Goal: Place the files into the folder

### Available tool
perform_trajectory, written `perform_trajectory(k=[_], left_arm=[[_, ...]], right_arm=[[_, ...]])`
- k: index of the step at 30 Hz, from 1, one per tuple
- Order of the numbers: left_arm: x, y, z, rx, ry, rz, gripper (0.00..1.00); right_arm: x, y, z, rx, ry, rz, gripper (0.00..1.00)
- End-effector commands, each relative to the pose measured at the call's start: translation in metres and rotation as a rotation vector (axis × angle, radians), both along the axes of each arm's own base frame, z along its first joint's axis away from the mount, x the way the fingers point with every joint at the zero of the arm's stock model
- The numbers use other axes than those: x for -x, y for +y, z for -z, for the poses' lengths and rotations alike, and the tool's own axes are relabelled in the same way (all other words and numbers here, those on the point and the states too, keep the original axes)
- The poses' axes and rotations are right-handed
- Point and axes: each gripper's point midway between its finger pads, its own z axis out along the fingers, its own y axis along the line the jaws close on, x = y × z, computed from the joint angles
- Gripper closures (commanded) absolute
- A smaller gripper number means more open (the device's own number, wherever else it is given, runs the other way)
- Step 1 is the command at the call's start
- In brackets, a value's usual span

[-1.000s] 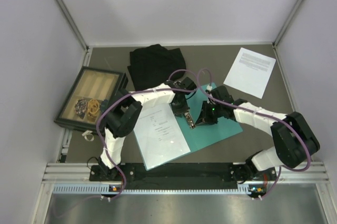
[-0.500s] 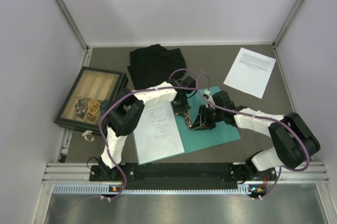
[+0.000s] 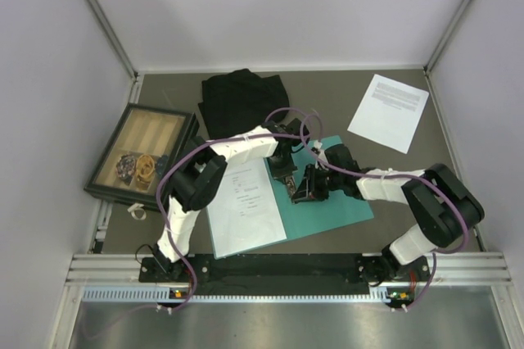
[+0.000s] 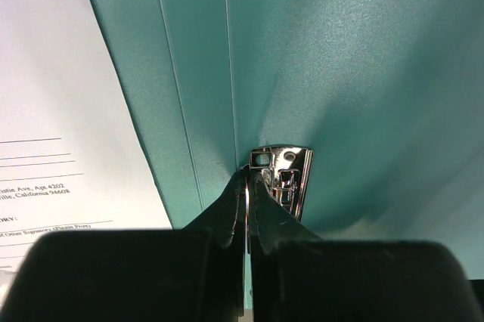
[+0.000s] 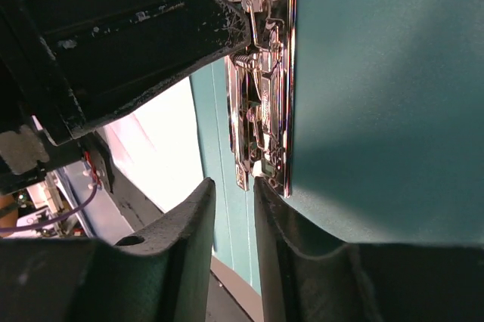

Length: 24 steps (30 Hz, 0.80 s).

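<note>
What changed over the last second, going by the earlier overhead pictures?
The right claw slid left across the folder to the metal clip, close beside the left claw. The folder, with the sheet lying on it, swung slightly clockwise, its right end nearer the arms. The left claw closed, and the right one opened a little. The far sheet, black cloth and tray stayed put.

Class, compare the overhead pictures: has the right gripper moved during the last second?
Yes. The right gripper has shifted left, away from the loose sheet at the far right, which stayed put.
</note>
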Motion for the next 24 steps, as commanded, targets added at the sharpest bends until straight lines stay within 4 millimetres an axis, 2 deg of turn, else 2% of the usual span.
perform_trajectory(k=[1, 15, 19, 21, 24], left_arm=[[0.023, 0.014, 0.018, -0.052, 0.066, 0.018, 1.00], [0.020, 0.012, 0.015, -0.025, 0.042, 0.012, 1.00], [0.021, 0.014, 0.017, -0.035, 0.040, 0.023, 1.00], [0.021, 0.015, 0.017, -0.041, 0.040, 0.031, 1.00], [0.021, 0.018, 0.018, -0.050, 0.038, 0.040, 1.00]], right_arm=[[-0.005, 0.003, 0.001, -0.003, -0.042, -0.002, 0.72], [0.008, 0.006, 0.018, 0.004, -0.006, -0.016, 0.84], [0.008, 0.002, 0.019, 0.026, -0.012, -0.010, 0.96], [0.008, 0.002, 0.018, 0.027, -0.016, -0.012, 0.96], [0.009, 0.001, 0.017, 0.024, -0.016, -0.014, 0.90]])
